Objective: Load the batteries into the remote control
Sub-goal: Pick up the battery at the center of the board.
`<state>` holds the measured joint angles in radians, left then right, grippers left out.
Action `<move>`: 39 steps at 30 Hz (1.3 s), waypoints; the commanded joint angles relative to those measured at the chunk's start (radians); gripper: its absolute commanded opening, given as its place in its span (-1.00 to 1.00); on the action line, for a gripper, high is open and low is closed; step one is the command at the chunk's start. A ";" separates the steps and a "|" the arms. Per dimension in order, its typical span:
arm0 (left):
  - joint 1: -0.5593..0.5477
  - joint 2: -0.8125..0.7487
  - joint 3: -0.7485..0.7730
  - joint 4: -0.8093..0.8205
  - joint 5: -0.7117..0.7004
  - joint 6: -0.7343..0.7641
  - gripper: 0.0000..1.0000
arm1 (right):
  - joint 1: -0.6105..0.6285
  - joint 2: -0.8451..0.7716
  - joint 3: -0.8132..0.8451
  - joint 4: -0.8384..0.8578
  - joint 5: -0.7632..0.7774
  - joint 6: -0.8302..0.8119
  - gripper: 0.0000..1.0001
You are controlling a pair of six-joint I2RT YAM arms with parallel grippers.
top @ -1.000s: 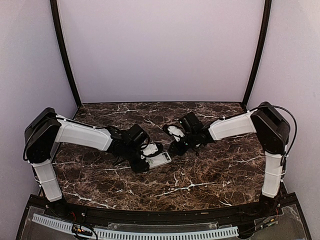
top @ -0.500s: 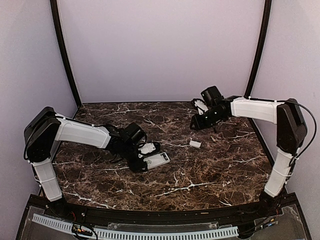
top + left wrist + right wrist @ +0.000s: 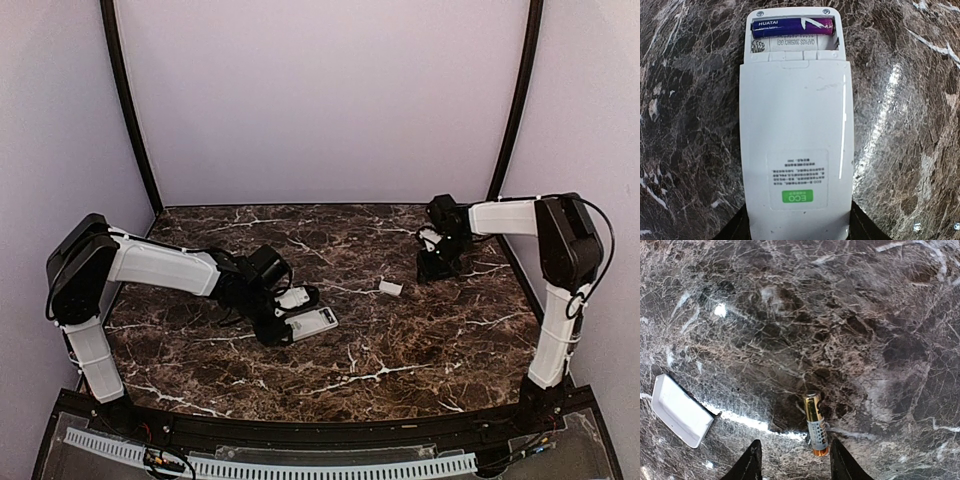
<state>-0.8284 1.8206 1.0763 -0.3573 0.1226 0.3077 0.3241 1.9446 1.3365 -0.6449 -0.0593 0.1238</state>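
Your left pincer [image 3: 799, 231] clasped the remote [image 3: 796, 125], HUATAI battery [image 3: 792, 26] seated, green ECO label [image 3: 796, 196], right pincer [image 3: 792, 460] parted, empty, over loose battery [image 3: 816, 432].

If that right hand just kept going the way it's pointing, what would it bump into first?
Probably the loose battery lying on the marble table, just ahead of the open right hand, though depth is hard to judge. The flat white piece lies off to one side.

White remote [image 3: 795, 150]; purple battery [image 3: 792, 26]; gold-grey battery [image 3: 816, 432]; brown white-veined marble table [image 3: 840, 315].
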 commanded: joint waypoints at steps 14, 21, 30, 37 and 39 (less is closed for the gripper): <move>-0.006 -0.015 -0.016 -0.181 0.006 0.017 0.22 | -0.002 0.054 -0.010 -0.003 -0.012 -0.064 -0.68; -0.006 -0.018 -0.009 -0.186 -0.004 0.012 0.47 | -0.002 0.015 -0.024 -0.024 -0.030 -0.074 -1.00; -0.005 -0.061 -0.016 -0.162 -0.054 0.006 0.52 | 0.068 -0.300 -0.145 0.093 -0.284 -0.317 -1.00; -0.006 -0.080 -0.025 -0.150 -0.081 0.001 0.59 | 0.199 -0.615 -0.322 0.340 -0.544 -0.463 -1.00; -0.006 -0.084 -0.025 -0.148 -0.075 -0.001 0.64 | 0.222 -0.675 -0.355 0.392 -0.574 -0.481 -1.00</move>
<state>-0.8341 1.7805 1.0683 -0.4713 0.0593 0.3161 0.5148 1.3464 1.0565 -0.4099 -0.4934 -0.2653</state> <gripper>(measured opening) 0.807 0.036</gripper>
